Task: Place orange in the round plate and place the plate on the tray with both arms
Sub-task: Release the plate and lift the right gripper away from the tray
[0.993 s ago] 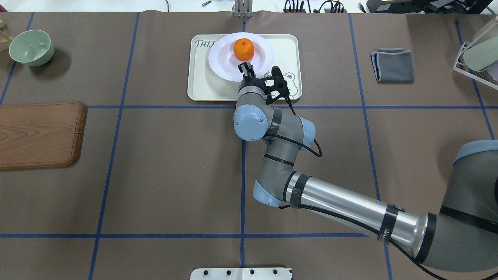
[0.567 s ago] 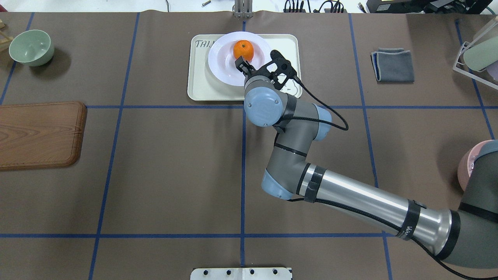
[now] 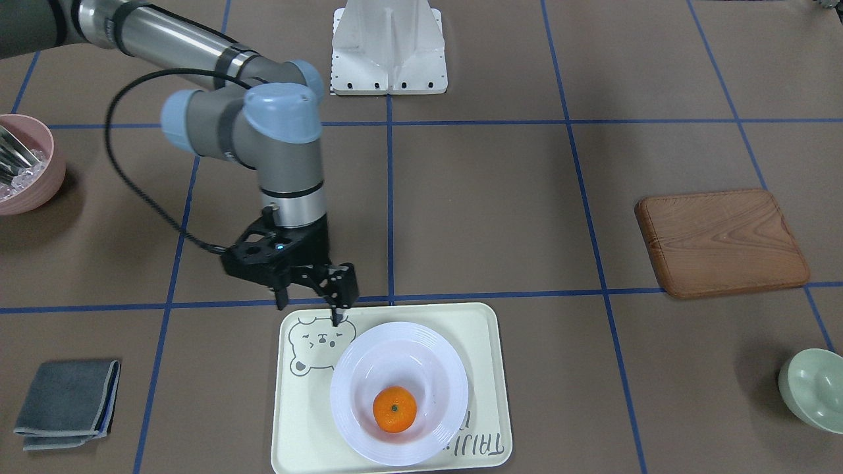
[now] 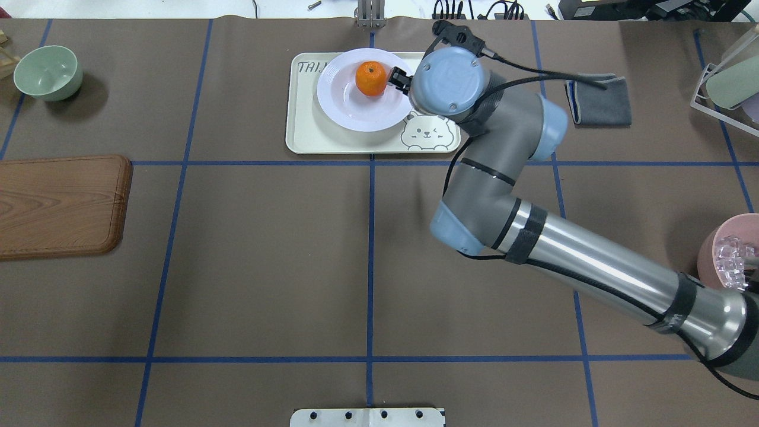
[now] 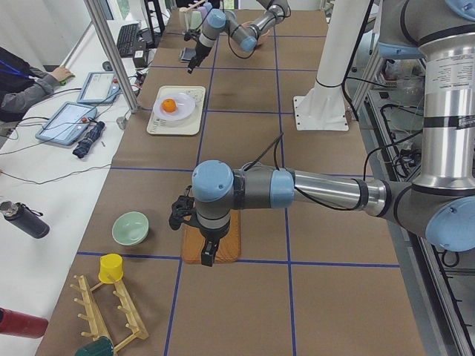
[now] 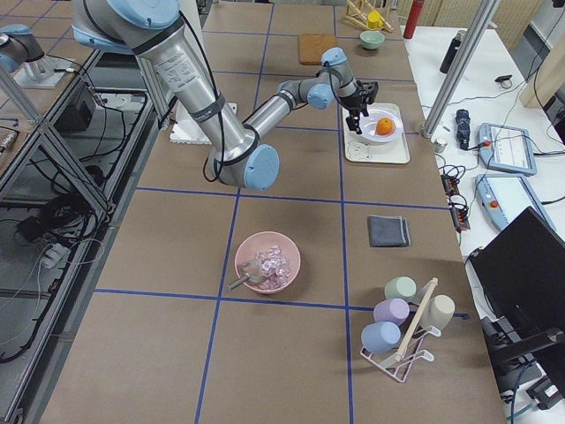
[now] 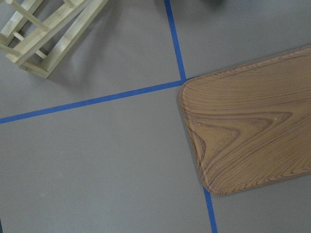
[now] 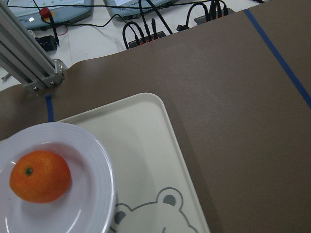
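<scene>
The left gripper shows only in the side view from the table's left end, where it hangs over the wooden board. Its wrist camera catches a corner of the board and none of the fingers, so I cannot tell whether it is open or closed.

Farther out, the overhead view hides most of the right gripper under its own wrist joint. Only one finger pokes out, next to the orange. The front camera shows the gripper plainly, with its fingers spread apart and nothing between them. It hangs over the corner of the tray that carries the bear drawing, on the robot's side of the plate. One fingertip is over the bear's ear, just beside the plate's rim; it does not touch the tray.

The plate sits on the tray and covers part of its lettering. The orange lies in the plate's sunken centre, stem dot up. It is apart from the gripper, beyond it as seen from the robot.
</scene>
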